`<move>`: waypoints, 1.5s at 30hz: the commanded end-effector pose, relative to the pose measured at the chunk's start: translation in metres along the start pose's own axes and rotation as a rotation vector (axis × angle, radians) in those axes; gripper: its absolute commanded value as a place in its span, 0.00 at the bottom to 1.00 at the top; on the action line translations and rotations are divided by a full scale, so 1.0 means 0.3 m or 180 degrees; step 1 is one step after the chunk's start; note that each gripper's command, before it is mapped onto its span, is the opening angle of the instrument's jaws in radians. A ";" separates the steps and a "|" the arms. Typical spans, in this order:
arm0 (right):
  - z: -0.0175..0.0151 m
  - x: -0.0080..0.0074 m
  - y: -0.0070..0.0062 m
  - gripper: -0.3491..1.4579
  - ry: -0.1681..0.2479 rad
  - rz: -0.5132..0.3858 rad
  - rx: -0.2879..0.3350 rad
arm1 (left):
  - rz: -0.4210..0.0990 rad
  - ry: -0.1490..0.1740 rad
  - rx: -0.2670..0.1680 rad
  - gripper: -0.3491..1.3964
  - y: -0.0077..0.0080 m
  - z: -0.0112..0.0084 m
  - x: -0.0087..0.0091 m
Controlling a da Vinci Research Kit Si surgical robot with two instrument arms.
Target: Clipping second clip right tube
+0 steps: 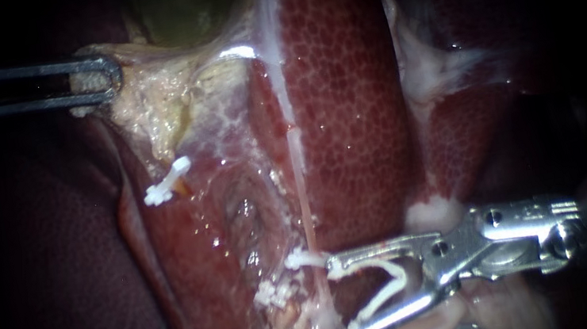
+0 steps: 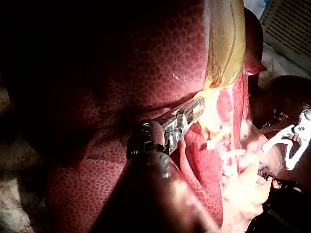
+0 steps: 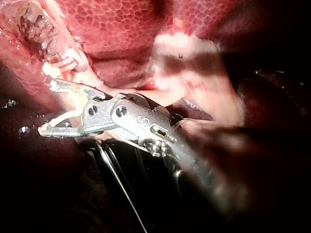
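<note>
My right instrument (image 1: 343, 299) comes in low from the right. Its jaws stand wide apart and carry an open white clip (image 1: 387, 285) between them. Their tips lie right beside the thin pale right tube (image 1: 302, 187), just under a white clip (image 1: 298, 260) that sits on that tube. Whether the tube is inside the open clip I cannot tell. In the right wrist view the same jaws (image 3: 46, 108) point at the clipped tube (image 3: 68, 63). My left instrument (image 1: 103, 81) is shut on pale tissue below the gallbladder (image 1: 177, 8) and holds it taut; its jaws (image 2: 197, 108) show in the left wrist view too.
Another white clip (image 1: 168, 182) sits on the left tube. Mottled red liver (image 1: 346, 99) lies behind and on both sides of the tubes. Pale fatty tissue (image 1: 439, 211) bulges right below my right instrument's jaws. A printed sheet (image 2: 291, 24) lies beyond the liver.
</note>
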 end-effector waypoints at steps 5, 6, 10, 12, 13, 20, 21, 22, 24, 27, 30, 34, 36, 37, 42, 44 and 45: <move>0.000 -0.0006 0.0014 0.52 -0.0002 0.0003 0.0001 | 0.0001 0.0000 0.0000 0.00 -0.0001 -0.0001 -0.0001; 0.001 -0.0009 0.0021 0.52 -0.0002 0.0003 0.0000 | 0.0001 0.0000 0.0000 0.00 -0.0002 -0.0002 -0.0001; 0.001 -0.0020 0.0048 0.52 0.0004 0.0001 -0.0040 | 0.0000 0.0000 -0.0001 0.00 -0.0004 -0.0003 0.0000; 0.002 -0.0029 0.0065 0.52 0.0006 -0.0001 -0.0064 | 0.0000 -0.0001 -0.0002 0.00 -0.0005 -0.0002 0.0000; 0.002 -0.0037 0.0078 0.52 0.0006 -0.0003 -0.0070 | 0.0000 -0.0001 -0.0002 0.00 -0.0005 -0.0002 0.0000; 0.004 -0.0100 0.0165 0.52 0.0003 -0.0040 -0.0170 | 0.0000 -0.0001 -0.0002 0.00 -0.0006 -0.0003 0.0000; 0.005 -0.0109 0.0178 0.52 -0.0003 -0.0042 -0.0198 | -0.0001 -0.0001 -0.0003 0.00 -0.0007 -0.0003 0.0000; 0.005 -0.0120 0.0195 0.52 -0.0001 -0.0025 -0.0209 | -0.0001 -0.0001 -0.0003 0.00 -0.0008 -0.0003 0.0000; 0.005 -0.0137 0.0222 0.52 -0.0008 -0.0009 -0.0236 | -0.0001 -0.0002 -0.0004 0.00 -0.0009 -0.0004 0.0001; 0.005 -0.0167 0.0259 0.52 -0.0042 0.0005 -0.0273 | -0.0002 -0.0003 -0.0006 0.00 -0.0012 -0.0004 0.0002; 0.005 -0.0190 0.0290 0.52 -0.0075 0.0021 -0.0314 | -0.0002 -0.0003 -0.0008 0.00 -0.0015 -0.0006 0.0002; 0.004 -0.0203 0.0314 0.52 -0.0073 0.0039 -0.0327 | -0.0003 -0.0004 -0.0009 0.00 -0.0019 -0.0007 0.0003; 0.004 -0.0207 0.0318 0.52 -0.0082 0.0040 -0.0330 | -0.0003 -0.0005 -0.0010 0.00 -0.0020 -0.0008 0.0003; 0.004 -0.0208 0.0318 0.52 -0.0082 0.0039 -0.0330 | -0.0003 -0.0005 -0.0010 0.00 -0.0020 -0.0008 0.0004; 0.002 -0.0214 0.0322 0.52 -0.0120 0.0041 -0.0334 | -0.0003 -0.0004 -0.0009 0.00 -0.0019 -0.0009 0.0004; 0.002 -0.0220 0.0325 0.52 -0.0138 0.0059 -0.0338 | -0.0003 -0.0004 -0.0009 0.00 -0.0020 -0.0009 0.0004; 0.002 -0.0224 0.0328 0.52 -0.0148 0.0058 -0.0341 | -0.0003 -0.0004 -0.0009 0.00 -0.0020 -0.0009 0.0004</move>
